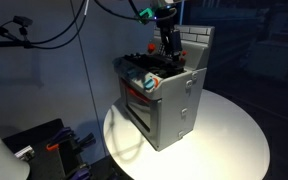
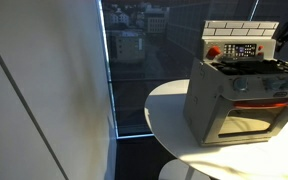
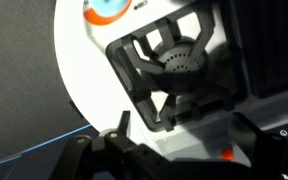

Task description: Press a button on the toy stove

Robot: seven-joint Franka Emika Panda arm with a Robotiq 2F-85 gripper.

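toy stove (image 1: pixel 169 105) stands mid round white worktop (image 1: pixel 234 135). pincer (image 1: pixel 167 48) hovers over burners (image 3: pixel 179 60), near back panel; open or closed, cannot tell. stove likely light, stiff, hollow plastic, may slide or tip. no hold needed: push red button (image 2: pixel 214 51) gently.
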